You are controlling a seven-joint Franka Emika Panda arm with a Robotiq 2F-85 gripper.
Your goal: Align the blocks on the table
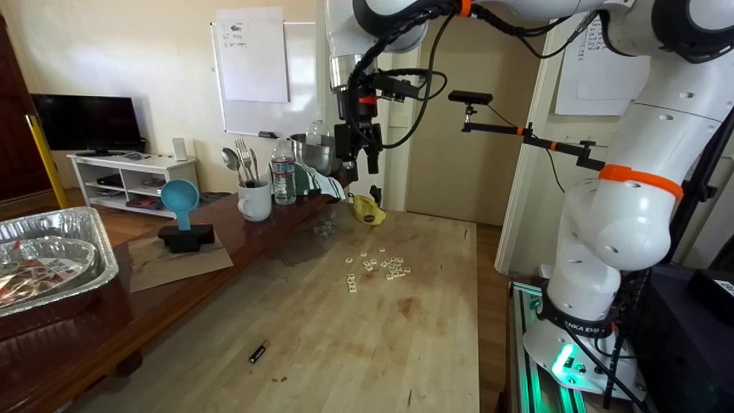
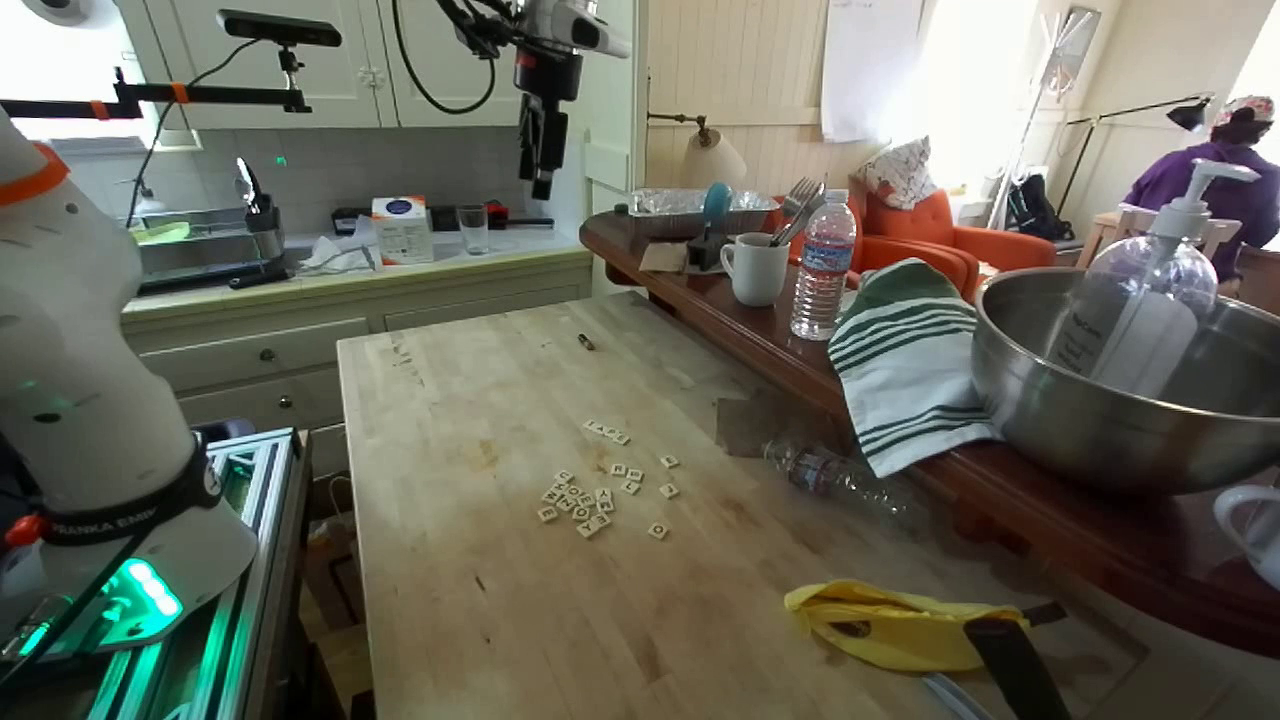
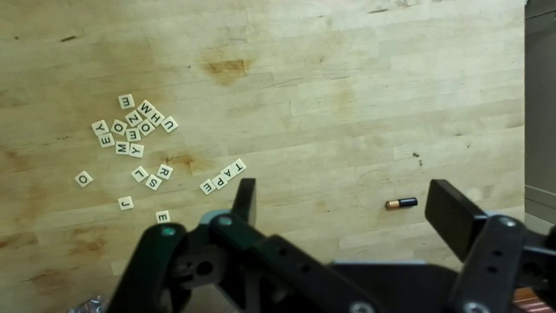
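Several tiny cream letter blocks lie flat on the wooden table (image 1: 344,344), seen in all views. A short touching row of blocks (image 3: 220,181) reads TAPE in the wrist view; it also shows in both exterior views (image 1: 352,288) (image 2: 607,432). A loose cluster of blocks (image 3: 147,127) lies beyond it at odd angles. A few single blocks, such as one with a J (image 3: 126,203), lie apart. My gripper (image 3: 343,195) is open and empty, its fingers wide apart. It hangs high above the table in both exterior views (image 1: 363,163) (image 2: 537,180).
A battery (image 3: 401,203) lies on the table. A yellow bag (image 1: 367,210) and a clear plastic bottle (image 2: 835,480) lie at one end. A raised dark wood shelf (image 2: 690,290) along one side holds a mug (image 1: 255,201), a water bottle (image 1: 284,175) and a steel bowl (image 2: 1100,420).
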